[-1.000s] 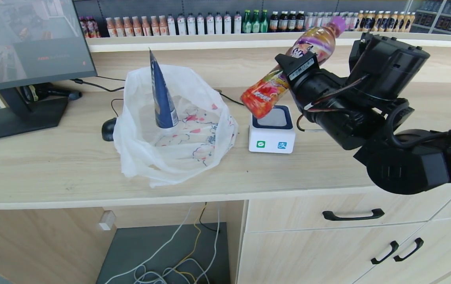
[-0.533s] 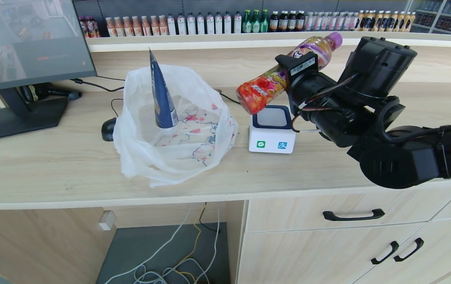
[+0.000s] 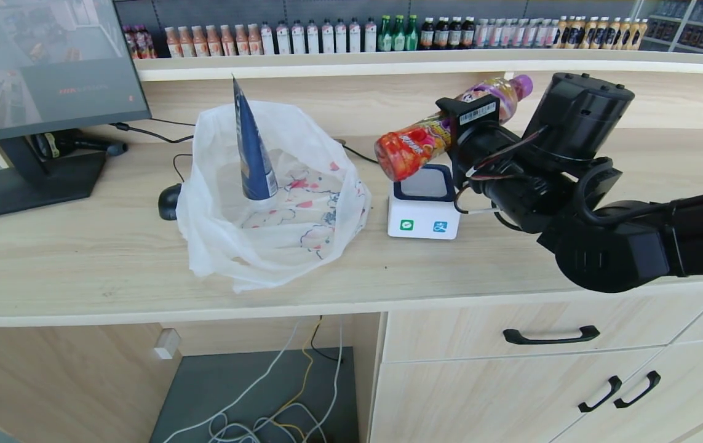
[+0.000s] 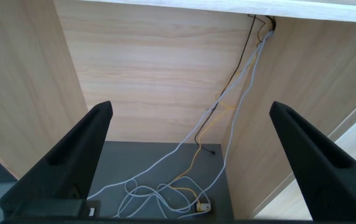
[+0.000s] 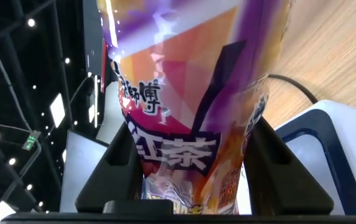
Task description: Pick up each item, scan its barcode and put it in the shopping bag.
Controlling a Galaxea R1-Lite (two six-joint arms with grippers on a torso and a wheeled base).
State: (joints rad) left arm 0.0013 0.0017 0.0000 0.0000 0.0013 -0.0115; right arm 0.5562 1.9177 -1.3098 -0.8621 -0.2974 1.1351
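Observation:
My right gripper (image 3: 463,120) is shut on a drink bottle (image 3: 425,138) with an orange, red and purple label and a purple cap. The bottle lies almost level, its base just above the white scanner box (image 3: 424,211) with the dark-framed window. In the right wrist view the bottle (image 5: 190,93) sits between the two fingers, with the scanner's (image 5: 327,155) edge beyond. Left of the scanner the white shopping bag (image 3: 271,191) stands open, a blue cone-shaped pack (image 3: 251,144) upright inside it. My left gripper (image 4: 193,155) hangs open below the counter, over floor cables.
A monitor (image 3: 37,67) on a black stand occupies the counter's far left, with a black mouse (image 3: 168,201) and cables beside the bag. A raised ledge runs behind, with a shelf of bottles (image 3: 388,34) beyond. Drawers with black handles (image 3: 551,336) sit under the counter's right part.
The right arm has swung the bottle from steeply tilted to nearly level and lowered it, bringing its capped end down and its base close over the scanner window. Bag and scanner stayed put.

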